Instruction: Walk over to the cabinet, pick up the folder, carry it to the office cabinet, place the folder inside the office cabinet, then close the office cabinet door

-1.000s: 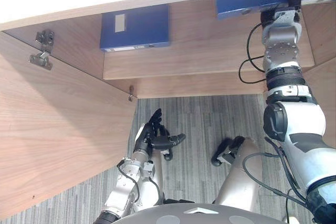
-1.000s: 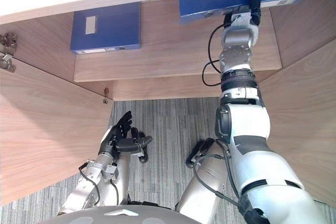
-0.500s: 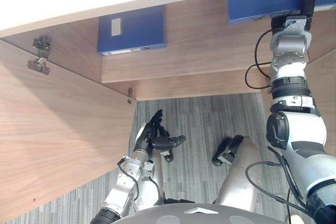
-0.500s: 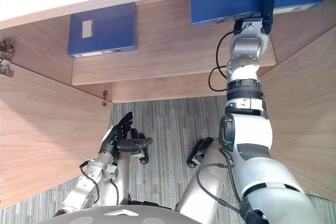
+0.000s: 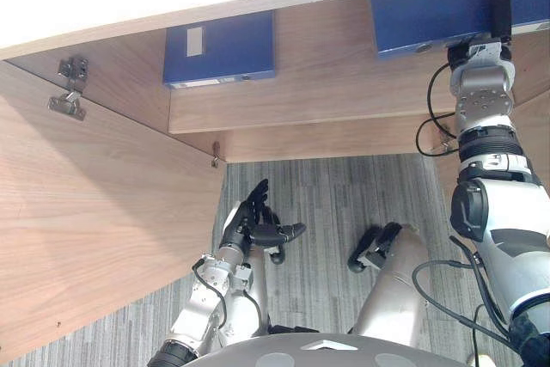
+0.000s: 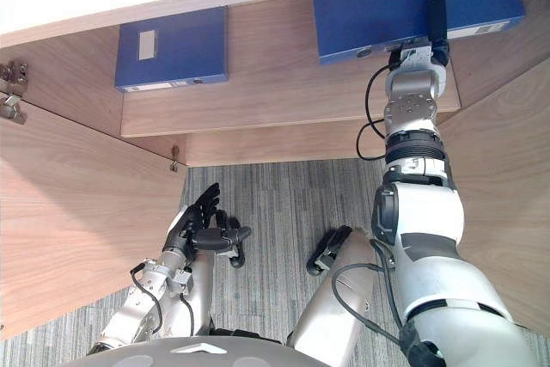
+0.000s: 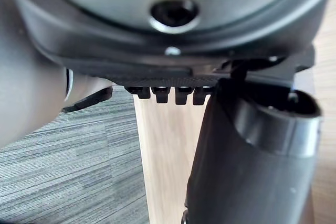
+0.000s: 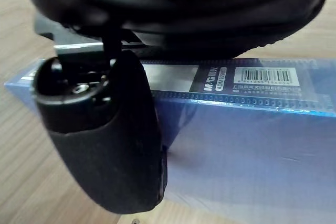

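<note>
Two blue binders are in the cabinet: a spare folder (image 5: 219,45) at the left, and the folder (image 5: 430,10) at the right. The right hand (image 5: 498,10) lays its thumb along the folder's top face and grips it. For a good placement, the folder should probably sit flat and fully behind the shelf's front edge before release, while the open left hand (image 5: 253,221) hangs low beside the door (image 5: 94,238).

The right hand (image 6: 436,16) pinches the blue rectangular folder (image 6: 378,8) above the wooden shelf (image 6: 284,83). A second blue folder (image 6: 172,47) lies well apart. The left hand (image 6: 199,223) hangs low, fingers straight.
</note>
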Tool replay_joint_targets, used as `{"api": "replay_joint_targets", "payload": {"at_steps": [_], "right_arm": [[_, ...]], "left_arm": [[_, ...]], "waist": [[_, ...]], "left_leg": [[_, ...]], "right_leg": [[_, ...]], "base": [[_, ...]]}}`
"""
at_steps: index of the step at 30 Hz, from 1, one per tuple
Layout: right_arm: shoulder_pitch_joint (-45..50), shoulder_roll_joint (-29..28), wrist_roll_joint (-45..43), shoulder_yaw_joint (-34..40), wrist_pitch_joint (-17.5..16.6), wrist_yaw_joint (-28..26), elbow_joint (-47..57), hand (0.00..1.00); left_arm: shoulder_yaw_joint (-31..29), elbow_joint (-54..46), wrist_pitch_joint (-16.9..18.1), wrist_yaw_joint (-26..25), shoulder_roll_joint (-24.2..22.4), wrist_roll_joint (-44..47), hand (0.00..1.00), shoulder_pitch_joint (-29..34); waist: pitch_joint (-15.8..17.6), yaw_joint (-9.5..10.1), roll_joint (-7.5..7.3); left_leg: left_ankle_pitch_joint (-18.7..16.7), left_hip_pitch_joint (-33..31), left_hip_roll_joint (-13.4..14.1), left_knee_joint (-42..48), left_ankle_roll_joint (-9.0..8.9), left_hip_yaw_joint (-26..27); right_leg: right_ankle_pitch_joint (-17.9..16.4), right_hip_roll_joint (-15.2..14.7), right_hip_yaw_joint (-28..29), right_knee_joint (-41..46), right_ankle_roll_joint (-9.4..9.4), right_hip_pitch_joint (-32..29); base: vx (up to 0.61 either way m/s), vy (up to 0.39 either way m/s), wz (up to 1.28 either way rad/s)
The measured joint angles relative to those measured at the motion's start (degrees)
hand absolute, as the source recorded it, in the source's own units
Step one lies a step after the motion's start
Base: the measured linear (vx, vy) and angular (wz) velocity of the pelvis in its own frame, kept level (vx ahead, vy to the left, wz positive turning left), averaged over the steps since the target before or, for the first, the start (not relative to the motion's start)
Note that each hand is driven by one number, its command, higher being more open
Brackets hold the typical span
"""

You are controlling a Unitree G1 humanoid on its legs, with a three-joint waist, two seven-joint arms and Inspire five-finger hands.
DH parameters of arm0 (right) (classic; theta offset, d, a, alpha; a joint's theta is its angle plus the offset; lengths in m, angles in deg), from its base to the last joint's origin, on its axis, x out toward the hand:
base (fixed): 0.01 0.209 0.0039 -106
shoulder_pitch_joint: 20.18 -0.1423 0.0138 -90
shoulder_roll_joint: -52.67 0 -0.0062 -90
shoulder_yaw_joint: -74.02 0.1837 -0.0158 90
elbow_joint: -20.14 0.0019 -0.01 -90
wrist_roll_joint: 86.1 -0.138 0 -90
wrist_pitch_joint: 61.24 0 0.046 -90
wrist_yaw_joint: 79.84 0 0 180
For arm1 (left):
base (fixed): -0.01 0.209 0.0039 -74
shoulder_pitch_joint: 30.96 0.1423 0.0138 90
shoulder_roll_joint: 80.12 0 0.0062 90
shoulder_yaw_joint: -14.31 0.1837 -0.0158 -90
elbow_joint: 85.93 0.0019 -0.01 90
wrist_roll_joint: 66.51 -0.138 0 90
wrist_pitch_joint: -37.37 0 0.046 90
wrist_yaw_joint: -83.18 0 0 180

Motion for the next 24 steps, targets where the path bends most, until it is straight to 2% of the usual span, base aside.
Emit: {"api": "replay_joint_targets", "payload": {"at_steps": [4, 11, 14, 24], "right_arm": [[-0.63, 1.66, -0.01, -1.35, 0.18, -0.15, -0.55, 0.00], [-1.70, 2.12, -0.04, -3.10, 0.55, -0.54, -0.95, 0.00], [-1.72, 2.13, -0.03, -3.08, 0.58, -0.67, -1.15, 0.00], [-2.40, 2.13, -0.07, -2.82, 0.48, -1.75, -0.98, 0.00]], "left_arm": [[0.00, -1.40, 0.94, 0.52, 0.53, 0.46, 1.00, 0.06], [-0.28, -4.64, 1.10, 0.64, 0.91, 0.83, 1.00, 1.15], [-0.27, -6.33, 2.04, 0.82, 1.54, 1.22, 1.00, 1.89], [-0.38, -6.84, 1.98, 1.29, 1.53, 1.26, 1.00, 1.89]], "waist": [[0.22, 0.16, 0.22], [1.57, 0.12, 1.57], [1.78, 0.16, 1.73], [2.10, 0.10, 2.32]], "left_leg": [[-0.18, -3.10, 0.01, 2.56, 0.00, -0.88], [-2.41, -6.66, 0.81, 8.44, -0.07, -1.54], [-2.86, -9.07, 1.06, 11.15, -0.32, -2.30], [-3.59, -9.44, 0.94, 12.96, -0.66, -2.54]], "right_leg": [[-0.95, -0.59, 0.51, 2.84, -0.33, -2.88], [-3.63, -1.16, 2.73, 9.05, -0.26, -7.17], [-4.55, -1.50, 3.18, 11.94, -1.02, -9.53], [-6.18, -2.17, 4.16, 14.62, -0.72, -10.48]], "base": [[-0.02, -0.018, 0.08], [-0.05, -0.019, -0.01], [0.00, -0.007, 0.02], [0.00, -0.002, 0.00]]}}
